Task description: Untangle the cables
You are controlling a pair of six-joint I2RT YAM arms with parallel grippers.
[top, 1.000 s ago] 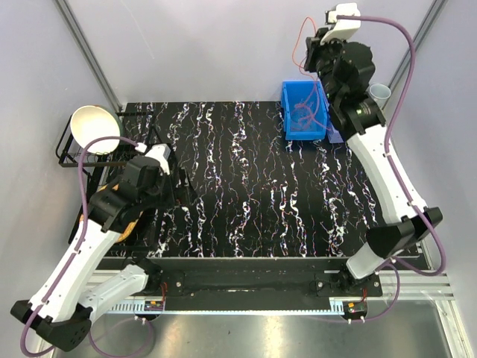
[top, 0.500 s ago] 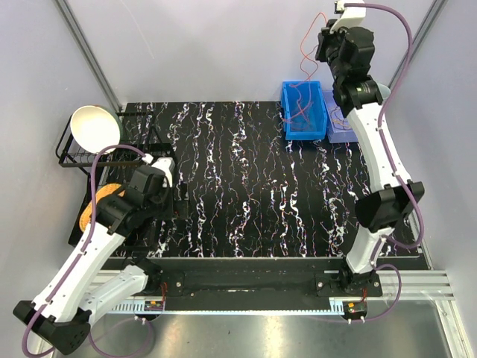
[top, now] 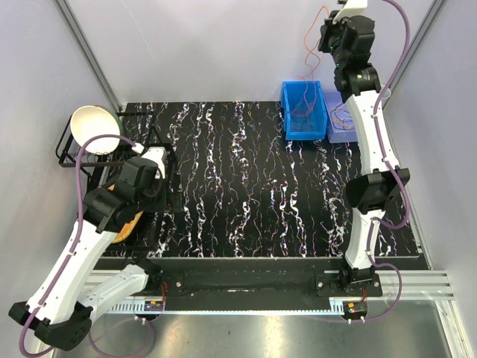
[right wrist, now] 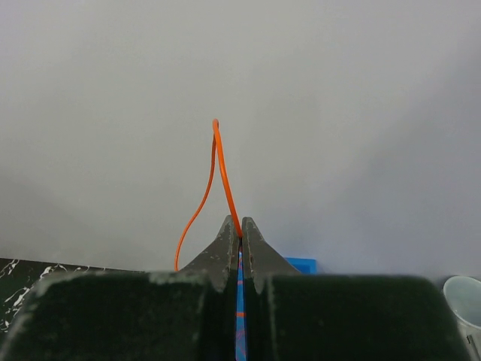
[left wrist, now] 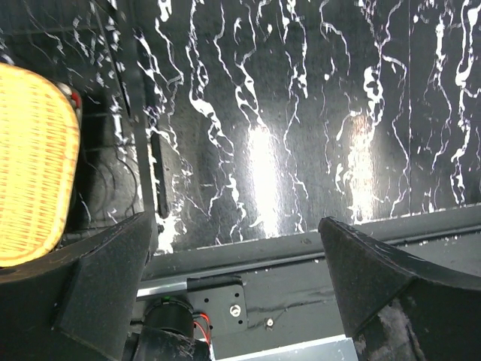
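Cable-sorting scene, seen from the top and from both wrists. Right gripper (right wrist: 240, 227) is raised high beyond the far edge of the table (top: 246, 209), toward 1 o'clock in the top view. Its fingers are pressed together on an orange cable (right wrist: 223, 169), with no gap showing beyond the strand itself. Above the fingertips the orange cable rises in a narrow loop toward 12 o'clock, and one limb falls away toward 7 o'clock in the wrist view. In the top view the strand hangs from the gripper down to a blue bin (top: 286, 112) at the table's 1 o'clock corner. The rest of the cables (top: 302, 108) lie there as a thin reddish tangle. Further thin strands lie in a lavender tray (top: 333, 136) just beside the bin, at its 3 o'clock. A pale cup (right wrist: 461, 295) shows at 4 o'clock in the right wrist view. Left gripper (left wrist: 234, 226) hangs over the table's 9 o'clock side with its fingers spread wide and gripping nothing — only the marbled surface shows in the gap. A wicker piece (left wrist: 34, 165) lies at its 9 o'clock. A white bowl (top: 95, 128) sits on a black wire rack (top: 63, 156) at the table's 10 o'clock.
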